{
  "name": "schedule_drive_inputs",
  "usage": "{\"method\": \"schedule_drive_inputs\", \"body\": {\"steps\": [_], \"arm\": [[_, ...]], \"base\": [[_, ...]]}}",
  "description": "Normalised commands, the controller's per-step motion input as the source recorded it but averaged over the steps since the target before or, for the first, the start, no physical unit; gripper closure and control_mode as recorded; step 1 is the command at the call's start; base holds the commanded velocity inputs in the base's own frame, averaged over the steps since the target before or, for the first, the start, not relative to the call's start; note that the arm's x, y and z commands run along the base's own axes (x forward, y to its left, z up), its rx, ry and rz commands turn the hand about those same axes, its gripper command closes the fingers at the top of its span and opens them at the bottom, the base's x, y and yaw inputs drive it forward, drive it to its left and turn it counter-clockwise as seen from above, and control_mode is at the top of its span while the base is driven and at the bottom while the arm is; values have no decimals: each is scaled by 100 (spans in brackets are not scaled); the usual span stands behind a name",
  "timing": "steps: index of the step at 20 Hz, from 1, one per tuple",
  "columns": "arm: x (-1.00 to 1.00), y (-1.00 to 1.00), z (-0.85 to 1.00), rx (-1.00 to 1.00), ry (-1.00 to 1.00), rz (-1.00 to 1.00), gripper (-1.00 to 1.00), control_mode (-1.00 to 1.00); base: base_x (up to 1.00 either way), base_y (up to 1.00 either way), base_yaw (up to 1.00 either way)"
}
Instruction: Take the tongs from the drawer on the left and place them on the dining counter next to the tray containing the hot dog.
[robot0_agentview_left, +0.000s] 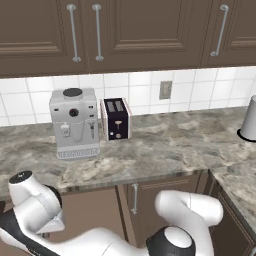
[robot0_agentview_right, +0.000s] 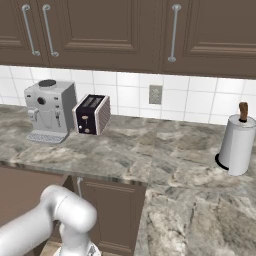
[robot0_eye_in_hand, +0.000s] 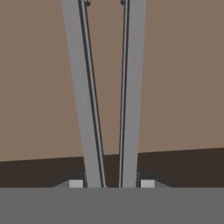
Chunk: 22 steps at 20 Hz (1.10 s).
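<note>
- The tongs (robot0_eye_in_hand: 109, 96) ran off the top edge of the hand view, so their far ends could not be seen, and their near ends sank out of sight between the fingertips (robot0_eye_in_hand: 76, 183).
- The paper towel roll (robot0_agentview_left: 249, 120) was cut by the right edge of the left base view.
- The arm hid part of the lower cabinet door (robot0_agentview_left: 165, 200).

A grey coffee machine (robot0_agentview_left: 74, 123) stands on the marbled tabletop (robot0_agentview_left: 165, 145) against the white tiled backsplash (robot0_agentview_right: 125, 92), with a dark toaster (robot0_agentview_left: 116, 119) just beside it. A wall outlet (robot0_agentview_right: 155, 94) sits in the tiles. Toward the corner stands a paper towel roll (robot0_agentview_right: 237, 144). Dark brown upper cabinets (robot0_agentview_left: 140, 30) hang above.
</note>
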Motion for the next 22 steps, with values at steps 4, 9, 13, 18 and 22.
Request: {"method": "schedule_drive_inputs", "body": {"steps": [4,9,13,18,22], "arm": [[0,-28,57,4,0,0,100,-100],[0,-36,31,9,0,0,100,-100],[0,-40,28,4,-6,0,100,-100],[0,-41,37,0,-11,1,100,-100],[0,-47,48,0,-10,1,100,-100]], "base": [[0,0,0],[0,0,0],[0,0,0],[0,0,0],[0,0,0]]}}
